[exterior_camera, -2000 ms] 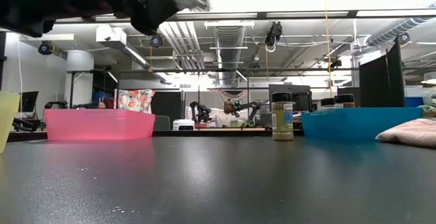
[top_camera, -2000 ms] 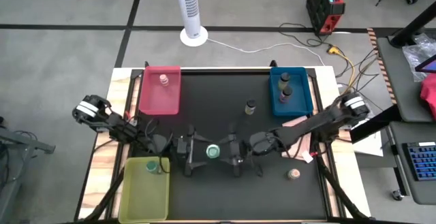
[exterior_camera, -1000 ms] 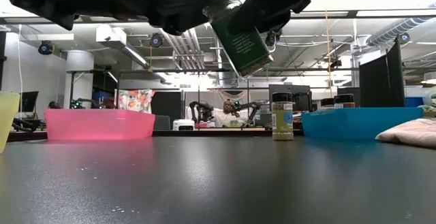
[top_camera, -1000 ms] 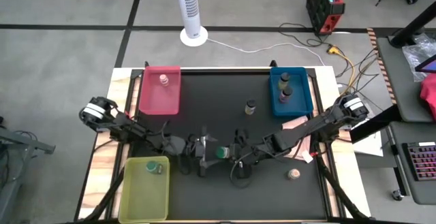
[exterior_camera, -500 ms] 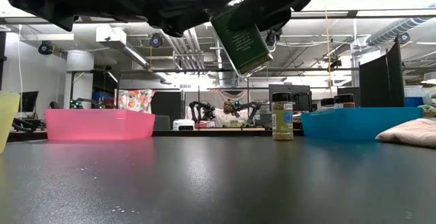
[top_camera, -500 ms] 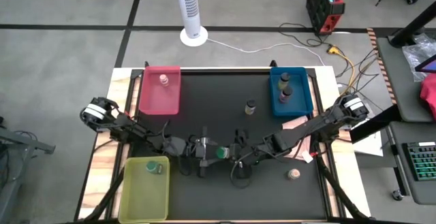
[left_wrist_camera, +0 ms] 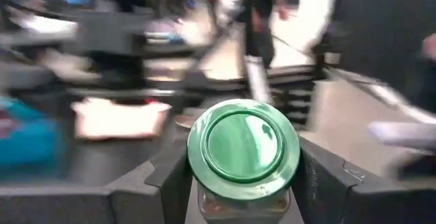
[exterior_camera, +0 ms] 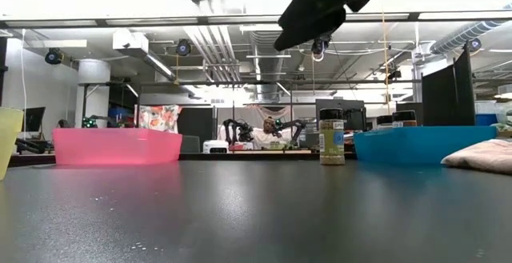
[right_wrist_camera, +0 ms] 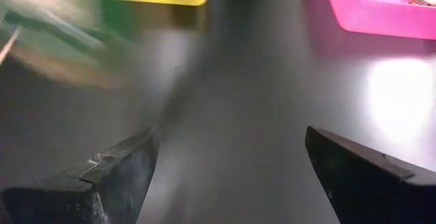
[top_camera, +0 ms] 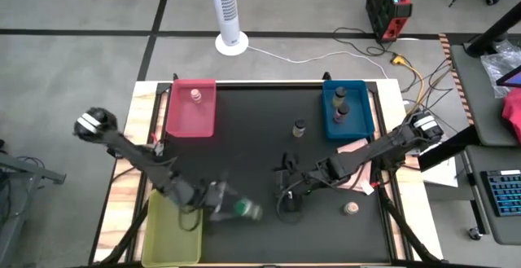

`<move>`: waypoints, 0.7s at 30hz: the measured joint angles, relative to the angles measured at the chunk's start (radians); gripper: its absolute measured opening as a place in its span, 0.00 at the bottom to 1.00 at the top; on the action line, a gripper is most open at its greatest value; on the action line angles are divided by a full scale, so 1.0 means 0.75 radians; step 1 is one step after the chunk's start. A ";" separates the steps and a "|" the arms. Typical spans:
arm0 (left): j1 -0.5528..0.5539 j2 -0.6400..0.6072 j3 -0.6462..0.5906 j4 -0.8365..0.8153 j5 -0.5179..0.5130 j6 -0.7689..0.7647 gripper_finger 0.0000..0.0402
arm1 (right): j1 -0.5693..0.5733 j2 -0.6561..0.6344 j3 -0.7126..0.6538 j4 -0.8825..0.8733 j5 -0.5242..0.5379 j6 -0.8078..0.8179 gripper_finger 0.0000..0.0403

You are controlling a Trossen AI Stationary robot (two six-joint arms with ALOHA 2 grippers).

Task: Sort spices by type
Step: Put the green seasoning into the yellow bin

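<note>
Left claw and green-lidded jar are motion-blurred at lower centre-left; jar label unreadable, body partly hidden by the claw.

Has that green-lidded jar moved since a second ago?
Yes. The green-lidded jar, held in the left gripper, has swung away from the table's middle toward the yellow-green tray, leaving the right gripper open.

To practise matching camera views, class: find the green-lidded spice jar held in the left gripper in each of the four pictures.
High view: green-lidded jar in the left gripper, beside the yellow-green tray.
Low view: not in it.
Left wrist view: jar centre, clamped between the fingers.
Right wrist view: only a green blur, cannot tell.
Shared landmark: the pink tray.
</note>
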 joint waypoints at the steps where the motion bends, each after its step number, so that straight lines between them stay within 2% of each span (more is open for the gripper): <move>1: -0.035 -0.041 0.021 -0.101 0.003 -0.061 0.46 | -0.002 0.000 -0.001 -0.001 0.005 -0.008 0.89; 7: -0.256 -0.159 0.194 -0.656 -0.250 -0.366 0.46 | -0.017 0.002 -0.002 0.058 0.003 -0.027 0.85; 12: -0.470 -0.160 0.372 -1.165 -0.406 -0.604 0.46 | -0.020 0.006 -0.007 0.121 0.003 -0.063 0.81; 16: -0.666 -0.137 0.467 -1.541 -0.642 -0.945 0.46 | -0.019 0.006 -0.007 0.159 0.002 -0.087 0.80; 21: -0.834 -0.120 0.489 -1.763 -0.699 -1.338 0.46 | -0.021 0.007 -0.008 0.207 0.002 -0.097 0.77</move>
